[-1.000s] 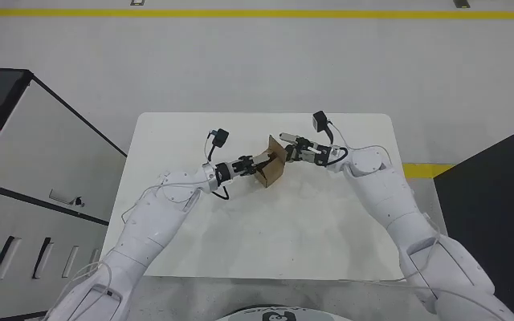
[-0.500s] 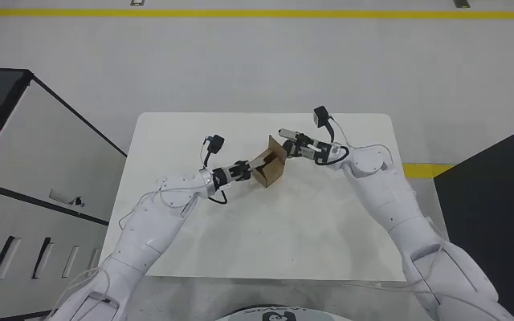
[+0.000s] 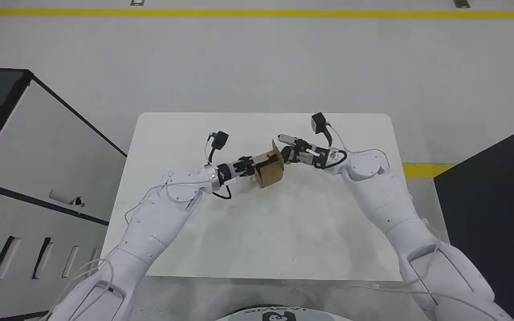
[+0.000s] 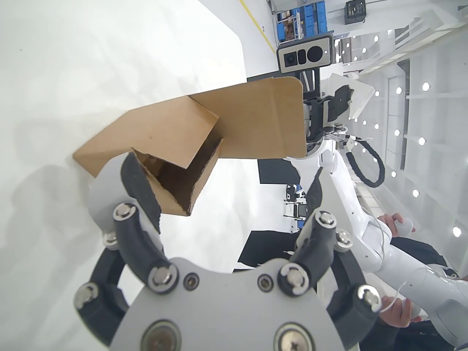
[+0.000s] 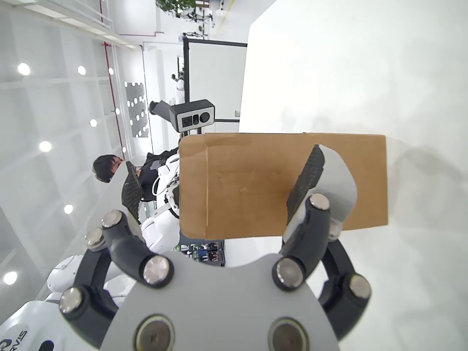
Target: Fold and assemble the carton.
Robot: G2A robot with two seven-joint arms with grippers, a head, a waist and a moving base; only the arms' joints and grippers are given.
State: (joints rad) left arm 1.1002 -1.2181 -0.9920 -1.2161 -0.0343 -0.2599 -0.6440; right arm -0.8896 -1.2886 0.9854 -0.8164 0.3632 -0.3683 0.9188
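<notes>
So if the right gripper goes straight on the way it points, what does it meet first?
The carton: its broad panel faces the right gripper just ahead; gap hard to judge.

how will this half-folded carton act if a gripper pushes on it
The carton is thin corrugated board, only part folded, so it will probably flex and hinge rather than hold shape. It looks empty, so likely light and apt to slide on the smooth white table. Its tall raised flap may make it tip.
</notes>
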